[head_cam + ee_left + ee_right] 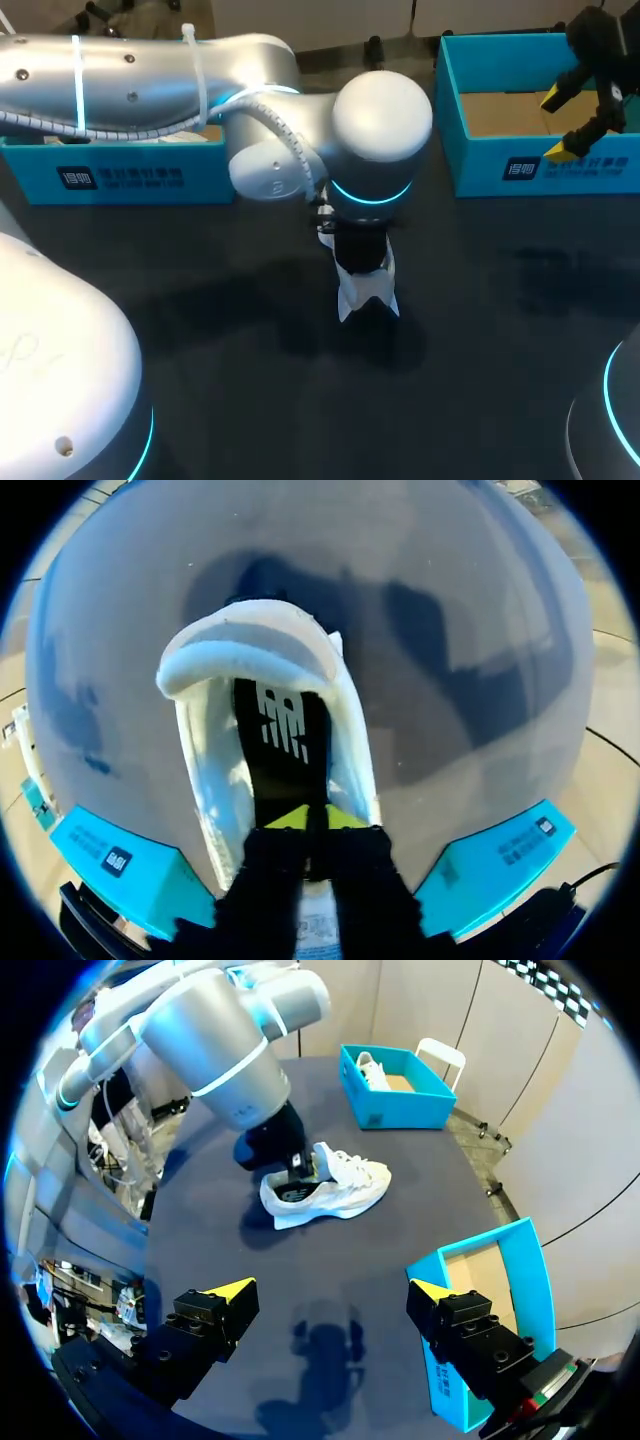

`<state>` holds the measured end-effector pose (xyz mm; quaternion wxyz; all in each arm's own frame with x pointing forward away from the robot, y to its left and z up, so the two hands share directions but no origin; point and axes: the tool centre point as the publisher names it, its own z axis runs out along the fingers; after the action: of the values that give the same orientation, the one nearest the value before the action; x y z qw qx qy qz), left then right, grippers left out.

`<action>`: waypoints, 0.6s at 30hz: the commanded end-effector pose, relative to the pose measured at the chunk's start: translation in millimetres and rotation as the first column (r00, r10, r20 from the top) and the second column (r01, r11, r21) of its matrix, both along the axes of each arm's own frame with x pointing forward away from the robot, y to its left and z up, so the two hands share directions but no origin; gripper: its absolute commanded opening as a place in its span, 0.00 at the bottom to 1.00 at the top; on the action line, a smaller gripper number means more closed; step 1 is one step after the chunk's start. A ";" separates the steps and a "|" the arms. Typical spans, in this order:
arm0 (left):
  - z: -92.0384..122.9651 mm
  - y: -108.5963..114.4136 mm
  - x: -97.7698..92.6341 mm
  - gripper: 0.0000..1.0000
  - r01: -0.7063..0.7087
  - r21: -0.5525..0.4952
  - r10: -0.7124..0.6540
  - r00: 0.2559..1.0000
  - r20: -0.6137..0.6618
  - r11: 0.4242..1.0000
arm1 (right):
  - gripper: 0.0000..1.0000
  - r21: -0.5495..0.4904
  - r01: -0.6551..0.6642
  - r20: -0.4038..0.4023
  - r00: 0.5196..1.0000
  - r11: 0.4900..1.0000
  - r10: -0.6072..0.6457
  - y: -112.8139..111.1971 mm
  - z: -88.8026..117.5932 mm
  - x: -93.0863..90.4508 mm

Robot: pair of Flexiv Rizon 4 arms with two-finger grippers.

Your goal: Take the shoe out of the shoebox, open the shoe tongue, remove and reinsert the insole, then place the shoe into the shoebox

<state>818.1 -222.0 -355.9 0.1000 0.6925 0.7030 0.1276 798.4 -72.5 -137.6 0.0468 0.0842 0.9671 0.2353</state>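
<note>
On table (500, 350), white shoe (366, 290), left gripper (305, 818) over its black insole (285, 735), right gripper (330, 1290) spread wide near shoebox (480, 165)

From overhead, the left arm (380, 120) hides all but one end of the shoe (368, 292). In the left wrist view, the insole (282, 745) is visible beyond the left gripper (305, 818), and the rim cuts off a shoebox (125, 865).

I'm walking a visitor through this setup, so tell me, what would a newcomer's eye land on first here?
The big silver left arm stretches across to mid-table, where its left gripper is over the black insole inside the white shoe. At the far right corner, the right gripper hangs open above an open blue shoebox.
</note>
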 end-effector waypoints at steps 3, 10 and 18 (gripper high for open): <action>-1.7 -3.1 0.5 1.00 0.000 0.004 0.000 1.000 -0.008 1.000 | 1.00 -0.002 0.000 -0.003 1.000 1.000 0.000 0.6 -0.4 1.5; -2.5 -0.3 0.0 1.00 -0.009 0.006 0.009 1.000 -0.014 1.000 | 1.00 -0.002 0.000 -0.003 1.000 1.000 0.000 0.6 -0.4 1.5; 4.9 2.8 -3.5 1.00 -0.016 0.004 0.016 1.000 -0.004 1.000 | 1.00 -0.002 0.000 -0.003 1.000 1.000 0.000 0.6 -0.4 1.5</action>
<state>817.7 -223.6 -355.2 0.0931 0.6878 0.7087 0.1265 798.4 -72.5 -137.6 0.0468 0.0841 0.9672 0.2352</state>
